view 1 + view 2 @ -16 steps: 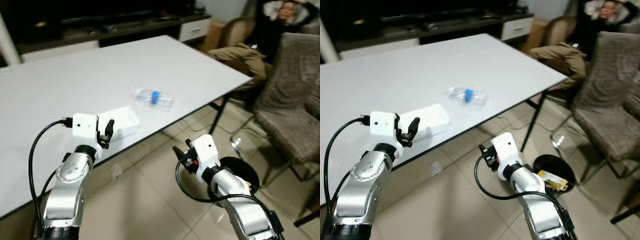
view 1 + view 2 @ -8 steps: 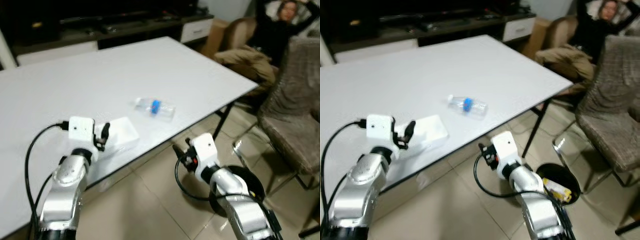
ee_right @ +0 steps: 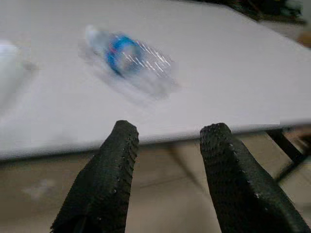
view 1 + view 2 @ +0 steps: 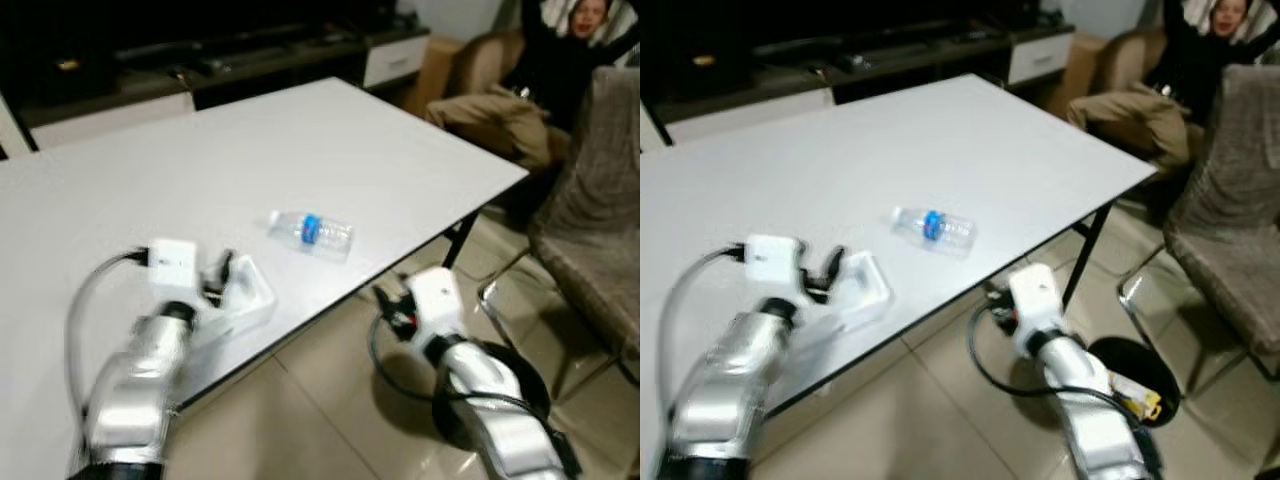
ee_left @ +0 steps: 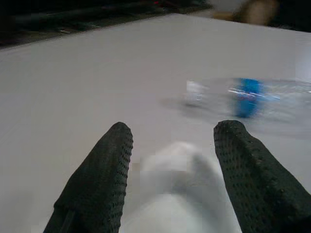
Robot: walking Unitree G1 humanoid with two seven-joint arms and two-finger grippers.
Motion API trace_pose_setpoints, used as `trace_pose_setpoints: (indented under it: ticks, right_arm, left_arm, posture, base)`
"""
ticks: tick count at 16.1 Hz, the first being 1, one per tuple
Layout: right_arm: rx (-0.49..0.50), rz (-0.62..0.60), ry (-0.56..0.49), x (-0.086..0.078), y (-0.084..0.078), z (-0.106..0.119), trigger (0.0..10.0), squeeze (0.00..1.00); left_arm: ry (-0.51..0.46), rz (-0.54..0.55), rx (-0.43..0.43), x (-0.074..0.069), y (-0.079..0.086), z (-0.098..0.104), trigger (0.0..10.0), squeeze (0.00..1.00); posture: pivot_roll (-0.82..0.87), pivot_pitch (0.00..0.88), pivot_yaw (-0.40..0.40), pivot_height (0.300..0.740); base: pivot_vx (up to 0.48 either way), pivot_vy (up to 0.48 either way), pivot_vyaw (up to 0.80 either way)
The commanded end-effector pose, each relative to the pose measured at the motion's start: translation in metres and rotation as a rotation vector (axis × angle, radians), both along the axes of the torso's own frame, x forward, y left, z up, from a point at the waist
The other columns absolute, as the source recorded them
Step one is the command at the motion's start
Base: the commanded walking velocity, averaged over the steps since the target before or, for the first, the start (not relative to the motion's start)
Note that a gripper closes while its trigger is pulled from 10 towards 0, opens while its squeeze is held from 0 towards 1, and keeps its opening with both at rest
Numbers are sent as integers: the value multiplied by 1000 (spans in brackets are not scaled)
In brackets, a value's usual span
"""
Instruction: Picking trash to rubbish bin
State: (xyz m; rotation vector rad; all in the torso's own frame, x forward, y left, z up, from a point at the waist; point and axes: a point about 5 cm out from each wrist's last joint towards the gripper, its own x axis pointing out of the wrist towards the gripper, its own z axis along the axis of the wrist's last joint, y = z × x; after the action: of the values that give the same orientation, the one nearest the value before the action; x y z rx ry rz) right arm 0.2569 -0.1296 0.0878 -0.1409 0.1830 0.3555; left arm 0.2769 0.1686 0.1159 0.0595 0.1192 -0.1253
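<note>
White box (image 4: 243,292) lay just before the left gripper (image 5: 172,145), jaws spread, empty. Approach seemed underway; next, close on it, with the right gripper (image 3: 167,141) likewise open.

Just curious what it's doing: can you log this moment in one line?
left gripper open at white box | right gripper open, just off table edge | bottle lying on table

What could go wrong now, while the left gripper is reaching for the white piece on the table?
1. The white box lies close to the table edge; a push from the open left gripper may slide it off.
2. The plastic bottle lies on its side and may roll if bumped.
3. The views are blurred, so aiming may be off.
</note>
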Motion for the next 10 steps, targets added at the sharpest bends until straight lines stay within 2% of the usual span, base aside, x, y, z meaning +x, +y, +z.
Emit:
trace_pose_setpoints:
  ticks: [1, 2, 7, 10]
  right_arm:
    - [11, -14, -7, -1, -3, 2, 10000, 0]
    - [19, -19, 5, -1, -3, 0, 10000, 0]
    - [78, -57, 49, -4, -3, -8, 10000, 0]
    - [66, -46, 51, -6, 3, -10, 10000, 0]
  left_arm:
    - [-23, -13, 13, -4, -1, 3, 10000, 0]
    - [-23, -14, 14, -4, 0, 3, 10000, 0]
    - [-14, -16, 37, -7, 4, 2, 10000, 0]
    - [-17, -28, 55, -7, 6, 5, 10000, 0]
  posture:
    - [-143, 0, -42, 740]
    - [-142, 0, -42, 740]
    - [-123, 0, -38, 740]
    - [-111, 0, -31, 740]
  base:
    - [0, 240, 0]
    - [0, 240, 0]
    - [0, 475, 0]
    - [0, 480, 0]
